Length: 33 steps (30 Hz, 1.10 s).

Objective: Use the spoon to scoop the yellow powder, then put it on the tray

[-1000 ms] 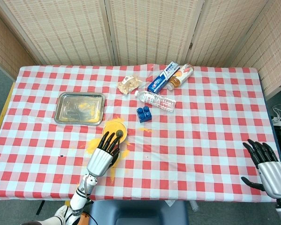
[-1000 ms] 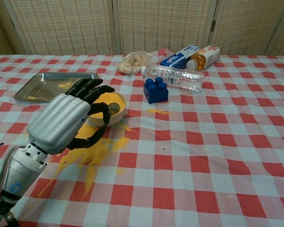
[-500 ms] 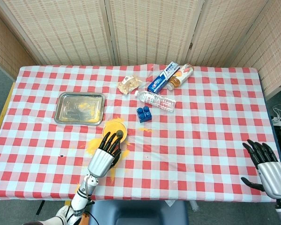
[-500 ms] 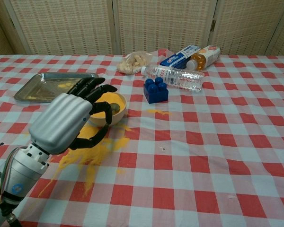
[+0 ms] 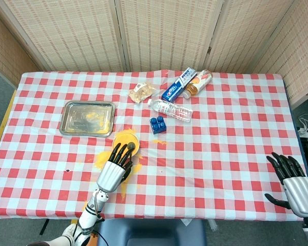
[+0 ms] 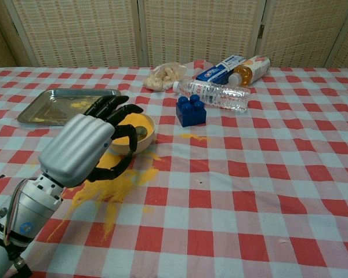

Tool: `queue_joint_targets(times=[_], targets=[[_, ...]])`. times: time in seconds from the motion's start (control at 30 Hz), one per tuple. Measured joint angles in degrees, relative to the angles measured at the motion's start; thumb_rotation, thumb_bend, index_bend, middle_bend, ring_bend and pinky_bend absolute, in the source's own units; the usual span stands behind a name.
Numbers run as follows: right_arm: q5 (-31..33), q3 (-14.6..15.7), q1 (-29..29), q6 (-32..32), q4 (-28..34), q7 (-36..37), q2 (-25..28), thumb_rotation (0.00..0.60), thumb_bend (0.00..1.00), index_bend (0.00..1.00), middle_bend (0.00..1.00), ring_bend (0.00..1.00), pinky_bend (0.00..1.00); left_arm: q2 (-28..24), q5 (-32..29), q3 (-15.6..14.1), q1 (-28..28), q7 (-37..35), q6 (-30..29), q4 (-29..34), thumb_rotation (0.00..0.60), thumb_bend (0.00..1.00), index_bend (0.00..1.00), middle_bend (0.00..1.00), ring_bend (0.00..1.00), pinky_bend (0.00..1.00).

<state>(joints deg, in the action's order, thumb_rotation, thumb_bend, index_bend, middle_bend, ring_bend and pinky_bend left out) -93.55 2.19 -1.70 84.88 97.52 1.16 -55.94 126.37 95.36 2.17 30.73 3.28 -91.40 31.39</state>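
Spoon (image 5: 130, 147) rests in the bowl (image 5: 126, 140) just below the tray (image 5: 88, 118) in the head view; right hand (image 5: 293, 180) spread, empty. Chest view: left hand (image 6: 87, 147) beside the bowl (image 6: 133, 130), fingers loosely curled, holding the spoon.

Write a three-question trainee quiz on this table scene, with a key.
1. True or false: yellow powder lies spilled on the tablecloth beside the bowl.
2. Which hand is near the bowl: A left hand, B right hand?
3. What stands just right of the bowl: A blue block, B tray?

Key: 1 true; 2 A; 3 A.
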Motion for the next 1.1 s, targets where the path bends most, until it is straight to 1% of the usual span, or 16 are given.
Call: queue_joint_targets(times=[0.23, 0.33, 0.63, 0.8, 0.9, 0.97, 1.1], targets=[[0.03, 0.01, -0.02, -0.07, 0.07, -0.32, -0.14, 0.6, 0.05, 0.0, 0.0, 0.0, 0.0, -0.11, -0.04, -0.1, -0.01, -0.77, -0.2, 0.01, 0.6, 0.43, 0.55, 0.15, 0.0, 0.05], [0.02, 0.02, 0.02, -0.02, 0.08, -0.34, -0.13, 0.6, 0.05, 0.0, 0.0, 0.0, 0.0, -0.11, -0.01, -0.06, 0.04, -0.96, -0.56, 0.01, 0.6, 0.45, 0.58, 0.16, 0.0, 0.05], [-0.32, 0.19, 0.04, 0.02, 0.09, -0.16, 0.01, 0.6, 0.05, 0.0, 0.0, 0.0, 0.0, 0.01, -0.4, 0.74, 0.33, -1.69, -1.62, -0.34, 0.6, 0.58, 0.66, 0.21, 0.0, 0.05], [-0.36, 0.24, -0.01, -0.13, 0.11, -0.31, -0.02, 0.6, 0.05, 0.0, 0.0, 0.0, 0.0, -0.08, -0.5, 1.25, 0.55, -2.12, -2.75, -0.43, 0.6, 0.67, 0.72, 0.26, 0.03, 0.06], [-0.29, 0.23, -0.03, -0.2, 0.14, -0.41, -0.05, 0.6, 0.05, 0.0, 0.0, 0.0, 0.0, -0.23, -0.65, 1.84, 0.8, -2.57, -3.73, -0.61, 0.6, 0.71, 0.77, 0.3, 0.05, 0.06], [-0.22, 0.2, -0.03, -0.2, 0.17, -0.46, -0.07, 0.6, 0.05, 0.0, 0.0, 0.0, 0.0, -0.44, -0.82, 2.32, 1.02, -3.04, -4.34, -0.68, 0.6, 0.72, 0.78, 0.32, 0.06, 0.06], [-0.08, 0.17, -0.07, -0.34, 0.18, -0.68, -0.15, 0.6, 0.05, 0.0, 0.0, 0.0, 0.0, -1.02, -1.08, 2.83, 1.31, -4.0, -4.85, 0.01, 0.6, 0.7, 0.8, 0.35, 0.07, 0.06]])
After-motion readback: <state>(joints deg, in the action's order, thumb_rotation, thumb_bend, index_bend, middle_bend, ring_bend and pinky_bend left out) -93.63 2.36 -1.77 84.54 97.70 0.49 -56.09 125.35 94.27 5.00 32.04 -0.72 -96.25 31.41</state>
